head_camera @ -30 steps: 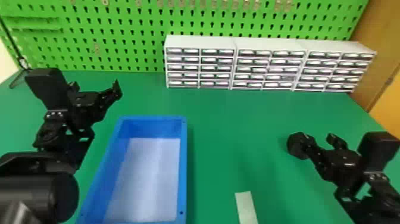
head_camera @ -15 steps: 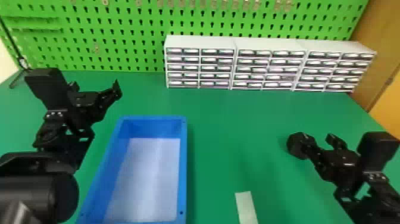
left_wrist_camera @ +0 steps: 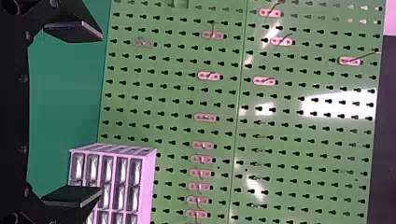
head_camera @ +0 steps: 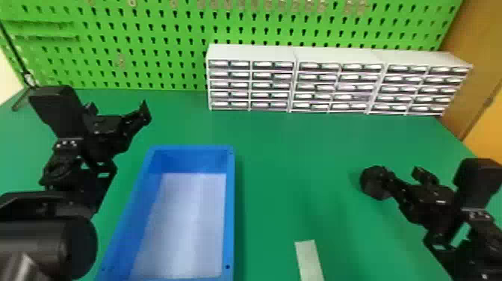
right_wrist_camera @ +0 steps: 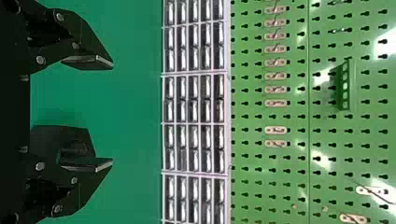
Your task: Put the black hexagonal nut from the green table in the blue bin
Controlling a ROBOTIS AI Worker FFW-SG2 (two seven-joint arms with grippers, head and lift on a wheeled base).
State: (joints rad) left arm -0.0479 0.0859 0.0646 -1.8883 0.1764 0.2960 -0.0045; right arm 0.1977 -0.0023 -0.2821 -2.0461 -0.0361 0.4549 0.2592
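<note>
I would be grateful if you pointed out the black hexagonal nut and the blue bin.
Black hexagonal nut (head_camera: 370, 184): head view, on its left part.
Blue bin (head_camera: 230, 209): head view, on its right rim.

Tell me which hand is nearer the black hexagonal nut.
The right hand: in the head view, one of its fingers overlaps the black hexagonal nut, while the left hand is off past the blue bin.

Black arms (head_camera: 69, 183); boxy housings (head_camera: 56, 108); rounded cylinder (head_camera: 48, 239); silvery screws (right_wrist_camera: 40, 59).
</note>
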